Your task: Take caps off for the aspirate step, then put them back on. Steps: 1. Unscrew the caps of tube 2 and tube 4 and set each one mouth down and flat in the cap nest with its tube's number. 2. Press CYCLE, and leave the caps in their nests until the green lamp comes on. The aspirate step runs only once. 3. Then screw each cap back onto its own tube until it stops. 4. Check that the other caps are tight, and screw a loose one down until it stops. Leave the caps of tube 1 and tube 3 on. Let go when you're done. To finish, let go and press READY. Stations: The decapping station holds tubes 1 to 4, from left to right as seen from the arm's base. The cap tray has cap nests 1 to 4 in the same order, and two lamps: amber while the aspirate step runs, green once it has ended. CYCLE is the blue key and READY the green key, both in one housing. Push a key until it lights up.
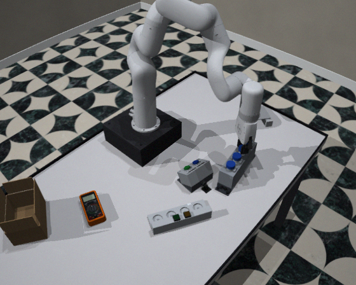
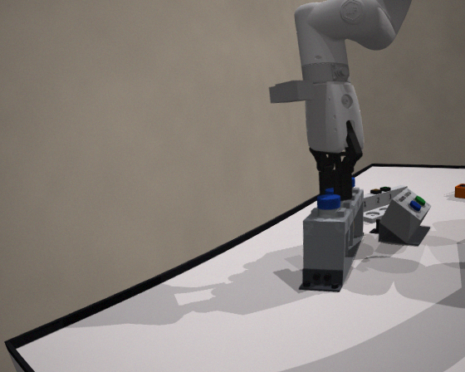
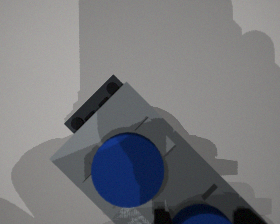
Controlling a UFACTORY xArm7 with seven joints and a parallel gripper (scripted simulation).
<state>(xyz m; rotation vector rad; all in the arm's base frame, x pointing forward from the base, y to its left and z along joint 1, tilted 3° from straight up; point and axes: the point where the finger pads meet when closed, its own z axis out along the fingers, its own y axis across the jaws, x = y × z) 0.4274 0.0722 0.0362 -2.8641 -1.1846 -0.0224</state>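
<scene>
near the counter's right edge, the gripper pinches a blue tube cap on the decapping station; which tube it is cannot be told. the key housing stands just beside, the cap tray near the front edge. multimeter and cardboard box occupy the left corner. white counter; checkered floor.

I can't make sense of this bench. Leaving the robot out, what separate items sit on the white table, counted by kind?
Cardboard box: 1
Multimeter: 1
Cap tray: 1
Key housing: 1
Decapping station: 1
Total: 5
</scene>
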